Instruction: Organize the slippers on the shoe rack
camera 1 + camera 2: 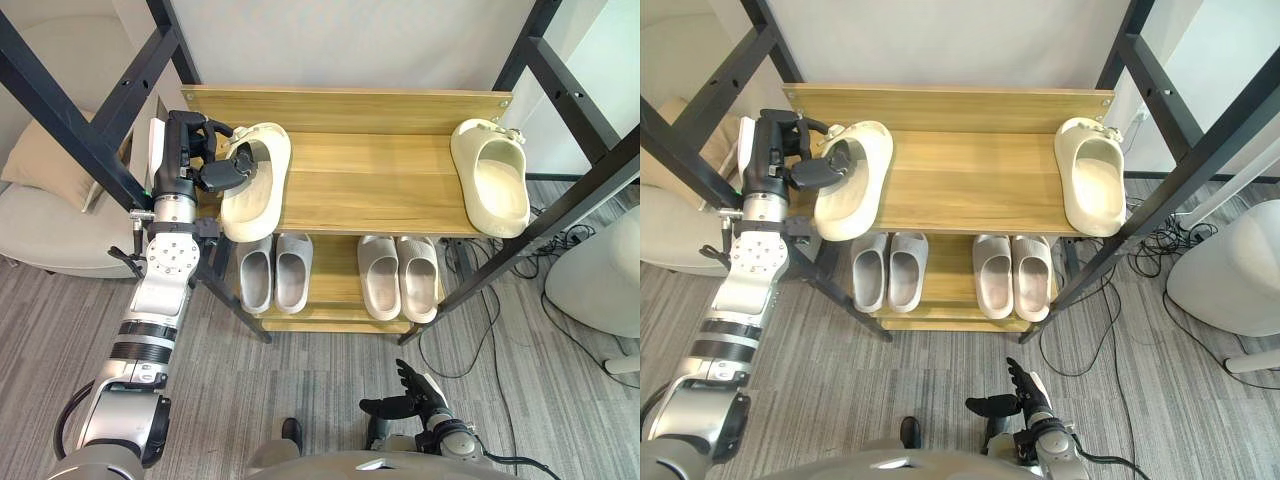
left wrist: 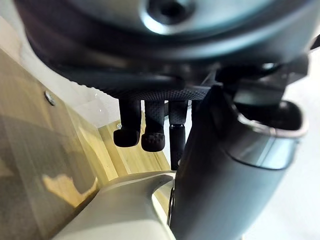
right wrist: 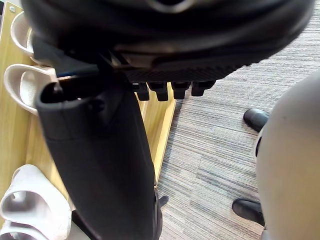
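A: Left hand – state?
B: Clenched on the cream slipper at the top shelf's left edge. The thumb is seen tucked into the slipper's opening. The fingers are curled over its outer side, w/ the pale upper just past them in the left wrist view.
A: Slipper's position?
B: Laid lengthwise, front to back, along the left edge. The near end is set at the front left corner, slightly over the front edge. Whether it's lifted or resting on the wood can't be told.
A: Arm pose?
B: The left arm is stretched fwd and up from the lower left, nearly straight. The wrist is level w/ the top shelf and the hand is turned in toward the slipper.
A: Other hand?
B: The right hand is held low over the grey carpet, well apart from the shoe rack. Fingers are relaxed and spread, nothing gripped.
A: Rest of the rack?
B: A 2nd cream slipper is placed at the top shelf's right edge, well apart from the first. On the lower shelf a left grey pair and a right grey pair are set, each side by side.
A: Anything obscured?
B: Fingertip contact w/ the slipper is hidden by the hand itself. The lower shelf's rear part is covered by the top shelf. The rack's ends are crossed by black frame bars.
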Controlling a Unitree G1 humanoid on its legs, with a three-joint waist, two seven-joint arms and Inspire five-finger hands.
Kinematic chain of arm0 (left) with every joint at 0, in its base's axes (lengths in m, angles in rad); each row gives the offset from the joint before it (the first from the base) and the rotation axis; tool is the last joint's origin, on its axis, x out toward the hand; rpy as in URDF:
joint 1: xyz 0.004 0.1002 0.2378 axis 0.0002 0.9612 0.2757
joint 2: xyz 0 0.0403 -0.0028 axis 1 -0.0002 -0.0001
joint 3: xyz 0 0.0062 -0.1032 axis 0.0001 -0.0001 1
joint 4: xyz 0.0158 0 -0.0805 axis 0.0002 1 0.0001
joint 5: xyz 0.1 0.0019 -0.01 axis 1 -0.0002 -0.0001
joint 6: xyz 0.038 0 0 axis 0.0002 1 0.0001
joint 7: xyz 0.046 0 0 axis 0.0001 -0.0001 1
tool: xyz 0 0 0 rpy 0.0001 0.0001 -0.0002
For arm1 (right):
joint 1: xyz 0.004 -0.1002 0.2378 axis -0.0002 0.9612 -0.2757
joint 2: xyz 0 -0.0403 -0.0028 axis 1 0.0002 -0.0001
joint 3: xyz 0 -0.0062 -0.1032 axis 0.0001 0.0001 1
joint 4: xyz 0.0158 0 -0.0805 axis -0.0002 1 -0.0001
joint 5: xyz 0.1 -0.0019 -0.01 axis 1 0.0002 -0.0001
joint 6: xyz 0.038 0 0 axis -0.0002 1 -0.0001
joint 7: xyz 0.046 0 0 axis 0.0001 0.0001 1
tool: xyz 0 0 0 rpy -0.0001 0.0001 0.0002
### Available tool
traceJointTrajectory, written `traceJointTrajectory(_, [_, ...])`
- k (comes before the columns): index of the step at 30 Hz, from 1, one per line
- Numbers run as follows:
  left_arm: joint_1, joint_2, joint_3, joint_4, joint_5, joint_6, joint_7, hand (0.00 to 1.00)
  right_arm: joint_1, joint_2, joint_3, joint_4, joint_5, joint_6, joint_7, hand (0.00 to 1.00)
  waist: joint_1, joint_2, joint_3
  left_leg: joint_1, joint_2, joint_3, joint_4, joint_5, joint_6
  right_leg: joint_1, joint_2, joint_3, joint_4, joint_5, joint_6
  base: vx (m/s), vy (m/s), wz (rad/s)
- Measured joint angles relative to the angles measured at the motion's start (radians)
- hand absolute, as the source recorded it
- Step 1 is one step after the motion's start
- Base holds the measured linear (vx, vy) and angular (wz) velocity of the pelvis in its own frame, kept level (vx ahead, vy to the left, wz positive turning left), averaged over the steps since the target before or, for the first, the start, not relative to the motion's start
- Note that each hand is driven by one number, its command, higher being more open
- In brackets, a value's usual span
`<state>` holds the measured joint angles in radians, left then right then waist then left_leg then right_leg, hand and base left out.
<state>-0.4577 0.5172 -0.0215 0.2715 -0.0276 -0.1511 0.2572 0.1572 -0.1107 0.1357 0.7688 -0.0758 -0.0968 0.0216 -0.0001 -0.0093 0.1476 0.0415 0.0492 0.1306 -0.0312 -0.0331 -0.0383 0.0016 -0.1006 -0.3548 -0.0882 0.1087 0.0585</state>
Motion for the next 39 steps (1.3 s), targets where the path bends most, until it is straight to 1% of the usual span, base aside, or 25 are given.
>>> traceJointTrajectory(12, [-0.004, -0.011, -0.009, -0.002, 0.0, 0.001, 0.004, 0.0, 0.0, 0.007, 0.001, 0.0, 0.001, 0.0, -0.001, 1.0, -0.005, 0.0, 0.0, 0.0, -0.004, -0.002, 0.0, 0.001, 0.002, 0.0, -0.004, -0.002, -0.001, 0.0, 0.0, 0.0, 0.0, 0.0])
traceJointTrajectory(15, [-0.041, -0.036, -0.033, -0.003, -0.005, 0.023, 0.027, 0.0, 0.012, 0.01, 0.004, -0.018, 0.003, 0.0, -0.003, 1.0, -0.001, -0.003, 0.001, -0.006, -0.006, -0.008, 0.001, 0.002, 0.003, -0.001, -0.008, -0.007, -0.001, 0.0, 0.0, 0.0, 0.0, 0.07])
traceJointTrajectory(19, [-0.066, -0.07, -0.069, -0.003, -0.009, 0.03, 0.048, 0.0, 0.015, 0.009, 0.004, -0.022, 0.007, 0.0, -0.004, 1.0, -0.001, -0.003, 0.001, -0.008, -0.009, -0.007, 0.001, 0.002, 0.004, -0.004, -0.012, -0.006, 0.0, 0.001, 0.0, 0.0, 0.0, 0.0])
traceJointTrajectory(22, [-0.124, -0.078, -0.118, -0.003, -0.009, 0.035, 0.041, 0.0, 0.018, 0.012, 0.004, -0.041, 0.008, 0.0, -0.005, 1.0, -0.013, -0.004, 0.002, -0.016, -0.009, 0.004, 0.001, 0.002, 0.004, -0.018, -0.014, 0.005, 0.001, 0.005, 0.001, 0.0, 0.001, -0.1])
traceJointTrajectory(24, [-0.188, -0.101, -0.153, -0.003, -0.01, 0.038, 0.041, 0.0, 0.017, 0.012, 0.004, -0.052, 0.013, 0.0, -0.005, 1.0, -0.034, -0.003, 0.004, -0.019, -0.012, 0.015, 0.001, 0.002, 0.004, -0.026, -0.015, 0.016, 0.002, 0.008, 0.002, 0.01, 0.014, -0.15])
traceJointTrajectory(25, [-0.2, -0.105, -0.16, -0.003, -0.009, 0.038, 0.041, 0.0, 0.017, 0.012, 0.003, -0.054, 0.018, 0.0, -0.005, 1.0, -0.038, -0.003, 0.004, -0.019, -0.013, 0.018, 0.001, 0.002, 0.004, -0.028, -0.015, 0.021, 0.002, 0.008, 0.002, 0.03, 0.023, -0.2])
traceJointTrajectory(27, [-0.241, -0.135, -0.168, -0.003, -0.009, 0.039, 0.042, 0.0, 0.016, 0.01, 0.002, -0.06, 0.027, 0.0, -0.01, 1.0, -0.058, 0.001, 0.006, -0.019, -0.014, 0.025, 0.0, 0.002, 0.004, -0.036, -0.016, 0.036, 0.003, 0.011, 0.003, 0.02, 0.008, -0.19])
traceJointTrajectory(29, [-0.259, -0.157, -0.173, -0.003, -0.009, 0.039, 0.042, 0.0, 0.016, 0.008, 0.0, -0.062, 0.039, -0.001, -0.013, 1.0, -0.069, 0.003, 0.008, -0.018, -0.014, 0.025, 0.001, 0.002, 0.004, -0.038, -0.017, 0.043, 0.003, 0.011, 0.003, 0.01, -0.009, -0.13])
traceJointTrajectory(32, [-0.284, -0.173, -0.196, -0.003, -0.009, 0.04, 0.046, 0.0, 0.016, 0.008, -0.003, -0.064, 0.039, -0.001, -0.019, 1.0, -0.072, 0.005, 0.009, -0.018, -0.013, 0.027, 0.0, 0.002, 0.004, -0.044, -0.016, 0.053, 0.003, 0.012, 0.002, 0.0, -0.012, -0.11])
traceJointTrajectory(35, [-0.304, -0.207, -0.202, -0.003, -0.004, 0.044, 0.059, 0.0, 0.016, 0.005, -0.006, -0.074, 0.039, -0.003, -0.022, 1.0, -0.083, 0.014, 0.015, -0.02, -0.012, 0.03, -0.001, -0.001, 0.008, -0.052, -0.016, 0.063, 0.003, 0.017, 0.002, -0.03, -0.007, -0.08])
traceJointTrajectory(39, [-0.305, -0.214, -0.202, 0.002, 0.025, 0.048, 0.072, 0.0, 0.017, 0.003, -0.007, -0.078, 0.039, -0.005, -0.026, 1.0, -0.091, 0.017, 0.016, -0.02, -0.012, 0.04, -0.001, -0.004, 0.007, -0.058, -0.015, 0.074, 0.002, 0.022, 0.002, -0.03, 0.0, -0.08])
